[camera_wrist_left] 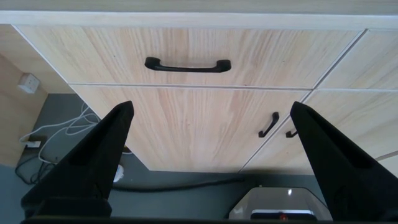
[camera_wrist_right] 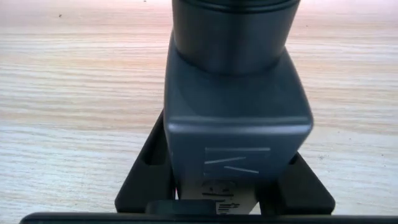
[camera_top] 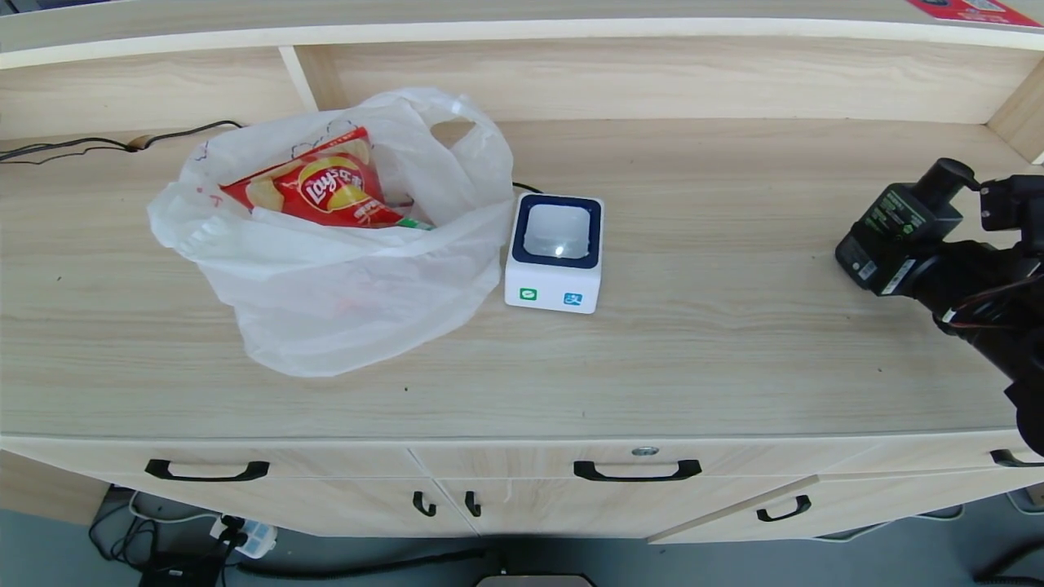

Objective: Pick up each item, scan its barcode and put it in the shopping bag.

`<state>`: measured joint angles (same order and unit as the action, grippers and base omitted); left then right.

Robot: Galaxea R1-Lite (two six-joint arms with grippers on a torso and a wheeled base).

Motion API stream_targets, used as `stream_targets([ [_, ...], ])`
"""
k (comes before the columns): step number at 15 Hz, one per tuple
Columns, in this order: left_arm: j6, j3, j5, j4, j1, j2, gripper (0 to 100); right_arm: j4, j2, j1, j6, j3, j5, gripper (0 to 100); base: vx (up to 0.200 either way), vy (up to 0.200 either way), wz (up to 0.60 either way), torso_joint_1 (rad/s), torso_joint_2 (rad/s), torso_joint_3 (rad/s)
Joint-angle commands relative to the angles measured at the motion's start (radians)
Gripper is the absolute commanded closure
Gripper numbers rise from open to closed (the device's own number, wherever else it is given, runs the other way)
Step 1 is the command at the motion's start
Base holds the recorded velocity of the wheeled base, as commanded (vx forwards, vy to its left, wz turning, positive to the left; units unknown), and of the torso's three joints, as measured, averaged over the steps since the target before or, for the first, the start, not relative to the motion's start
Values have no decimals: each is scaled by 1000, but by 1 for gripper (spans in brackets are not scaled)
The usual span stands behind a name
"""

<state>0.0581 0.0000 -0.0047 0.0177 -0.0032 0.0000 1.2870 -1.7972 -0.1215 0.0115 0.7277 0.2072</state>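
From the head view, thin crinkly white shopping bag (camera_top: 326,302) on the smooth wooden counter (camera_top: 734,367), shiny red chips bag (camera_top: 326,191) inside it, boxy white scanner (camera_top: 555,253) just beside, right gripper (camera_top: 897,228) over the counter's right end, closed on a black object, from the left wrist view, left gripper (camera_wrist_left: 211,106) wide open before a drawer (camera_wrist_left: 186,43)

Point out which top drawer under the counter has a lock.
The middle drawer: a round silver lock sits just above its black handle. The left drawer shows only a handle on its front.

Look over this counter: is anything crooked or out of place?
One thing: the cabinet door below the right part of the counter seems to stand ajar, its top edge slanting out from the front, while the doors beside it sit flush. The shopping bag, the chips in it and the scanner look in order.
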Motion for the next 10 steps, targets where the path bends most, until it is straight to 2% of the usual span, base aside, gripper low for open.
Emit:
stream_targets([
  [1,0,0,0,1,0,0,0,2,2,2,-1,-2,1,100,0,0,0,0,0,0],
  [5,0,0,0,1,0,2,0,21,10,2,1,-7,18,100,0,0,0,0,0,0],
  [7,-1,0,0,1,0,0,0,89,38,10,18,-16,101,100,0,0,0,0,0,0],
  [8,-1,0,0,1,0,0,0,104,82,40,53,-28,146,100,0,0,0,0,0,0],
  [10,0,0,0,-1,0,0,0,66,197,155,134,-14,153,100,0,0,0,0,0,0],
])
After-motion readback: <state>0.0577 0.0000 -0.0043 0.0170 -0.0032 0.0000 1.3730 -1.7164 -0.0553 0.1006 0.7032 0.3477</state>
